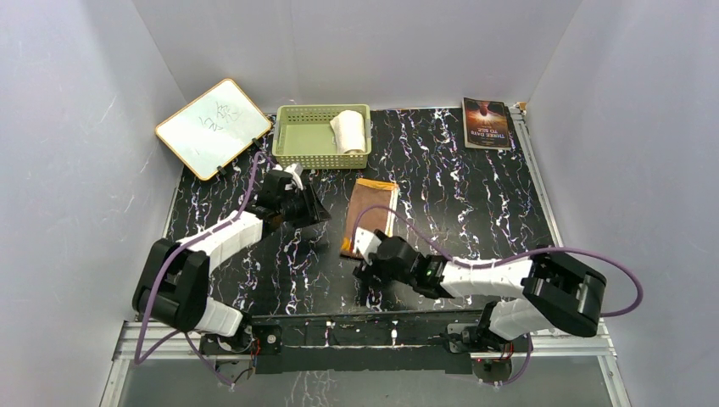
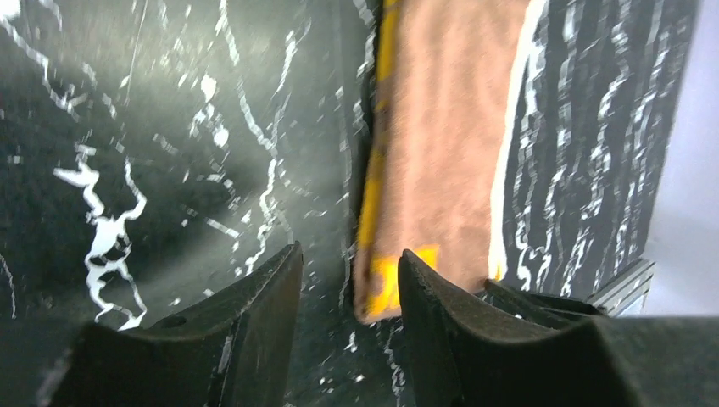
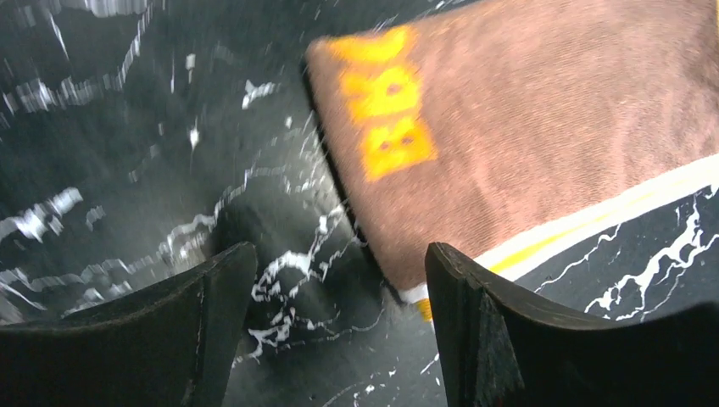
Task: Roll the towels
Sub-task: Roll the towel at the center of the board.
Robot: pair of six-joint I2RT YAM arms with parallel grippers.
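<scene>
The brown towel (image 1: 370,216) lies flat and folded lengthwise on the black marbled table, with a yellow-orange and white edge. It shows in the left wrist view (image 2: 441,144) and, with yellow lettering, in the right wrist view (image 3: 526,127). The white towel (image 1: 348,131) lies rolled up inside the green basket. My left gripper (image 1: 315,212) is open and empty, just left of the brown towel's long side (image 2: 349,263). My right gripper (image 1: 363,256) is open and empty at the towel's near end, with its jaws just short of the near corner (image 3: 339,263).
The pale green perforated basket (image 1: 309,140) stands at the back centre. A small whiteboard (image 1: 214,127) leans at the back left. A dark book (image 1: 486,123) lies at the back right. Grey walls close in the table on three sides.
</scene>
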